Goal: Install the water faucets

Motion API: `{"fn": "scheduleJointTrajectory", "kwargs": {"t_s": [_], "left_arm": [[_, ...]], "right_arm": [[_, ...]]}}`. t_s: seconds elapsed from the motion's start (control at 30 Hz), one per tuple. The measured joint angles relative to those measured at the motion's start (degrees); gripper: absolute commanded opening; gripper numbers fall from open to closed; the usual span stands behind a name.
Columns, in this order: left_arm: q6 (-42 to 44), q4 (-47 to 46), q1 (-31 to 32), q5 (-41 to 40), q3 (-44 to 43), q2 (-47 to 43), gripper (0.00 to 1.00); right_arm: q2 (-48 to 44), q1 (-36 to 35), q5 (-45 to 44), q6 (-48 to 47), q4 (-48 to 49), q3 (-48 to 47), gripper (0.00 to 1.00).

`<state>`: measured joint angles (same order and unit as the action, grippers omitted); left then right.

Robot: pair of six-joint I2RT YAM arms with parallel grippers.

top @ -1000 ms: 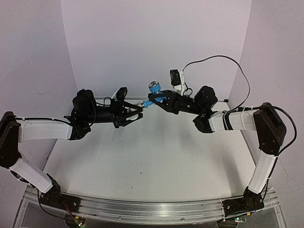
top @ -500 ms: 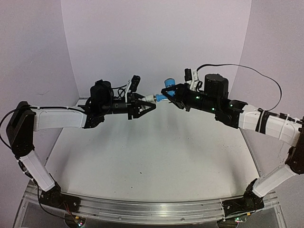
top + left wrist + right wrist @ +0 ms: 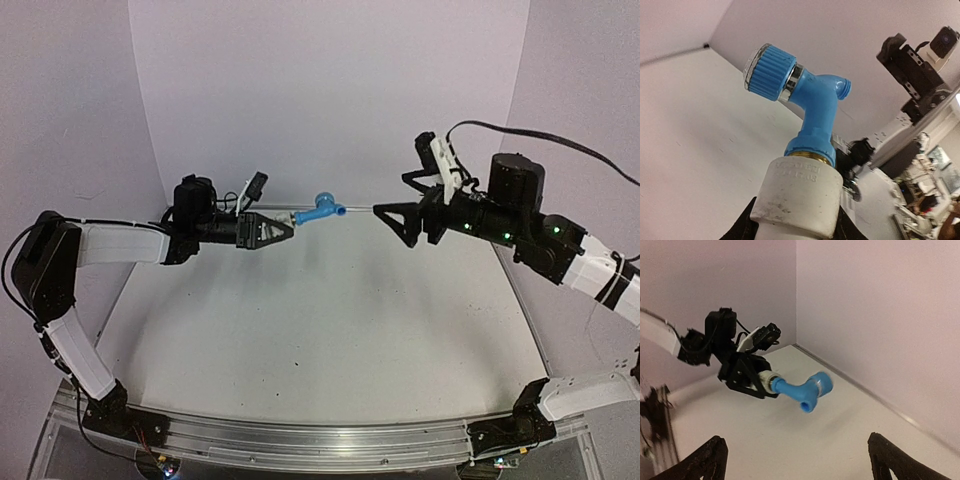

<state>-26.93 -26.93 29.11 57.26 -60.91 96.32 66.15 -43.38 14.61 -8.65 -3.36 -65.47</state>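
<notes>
While left end effector (image 3: 285, 220) clamps white fitting (image 3: 797, 192) | base hidden | right end effector (image 3: 392, 194) spread

The left arm (image 3: 110, 243) rises from its base at lower left, folds at the elbow by the left edge and runs level toward the centre of the frame. Its wrist is straight. The left pincer (image 3: 288, 221) points right, jaws closed on the fitting (image 3: 297, 216). In the left wrist view only its dark fingertips (image 3: 747, 225) show, at the bottom edge. The right arm (image 3: 590, 268) comes in from the right edge, forearm sloping up toward the centre. The right pincer (image 3: 391, 194) points left, jaws wide apart and holding nothing, well apart from the left pincer. In the right wrist view its fingers (image 3: 710, 455) sit at the two lower corners.
</notes>
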Motion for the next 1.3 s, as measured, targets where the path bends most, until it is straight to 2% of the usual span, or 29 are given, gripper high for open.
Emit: {"fn": "scheduleJointTrajectory", "kwargs": {"t_s": [0.1,0.23,0.4,0.53,0.6,0.67,0.73,0.83,0.97,1.07,1.3], "left_arm": [[-5.76,0.75,0.67,6.57,4.74,-0.67,0.0],[-10.76,1.92,0.96,13.08,10.69,-4.24,0.0],[-13.86,1.84,0.96,18.11,12.2,-9.79,0.0],[-15.14,1.25,0.96,20.51,12.2,-11.3,0.0],[-15.55,1.35,0.94,21.14,12.2,-11.3,0.0],[-15.98,1.37,0.94,21.66,12.2,-11.3,0.0],[-16.38,1.38,0.94,22.15,12.2,-11.3,0.0],[-16.44,1.37,0.94,22.5,12.18,-11.3,0.0],[-14.6,1.37,0.84,21.22,12.18,-11.32,0.0],[-8.96,2.39,0.53,16.71,12.11,-12.35,0.0],[19.35,5.77,2.28,-1.8,11.15,-17.21,0.0]], "right_arm": [[-0.63,-0.02,2.76,-22.11,0.46,4.1,0.98],[5.05,-0.07,6.68,-39.68,-0.7,4.15,0.98],[10.67,-1.14,14.11,-48.88,-1.45,1.08,0.98],[14.96,-3.48,18.68,-49.63,-0.42,-2.38,0.97],[17.55,-4.53,20.7,-48.35,0.47,-3.85,0.91],[19.9,-5.35,22.38,-45.83,1.62,-4.89,0.83],[22.25,-5.94,23.83,-42.57,2.77,-6.07,0.69],[25.16,-6.44,25.02,-36.22,4.4,-7.97,0.34],[26.62,-6.56,25.89,-24.42,5.98,-8.89,0.01],[26.76,-6.41,24.68,-8.86,6.85,-9.43,0.0],[25.39,-6.14,18.66,34.03,8.76,-9.82,0.0]]}}
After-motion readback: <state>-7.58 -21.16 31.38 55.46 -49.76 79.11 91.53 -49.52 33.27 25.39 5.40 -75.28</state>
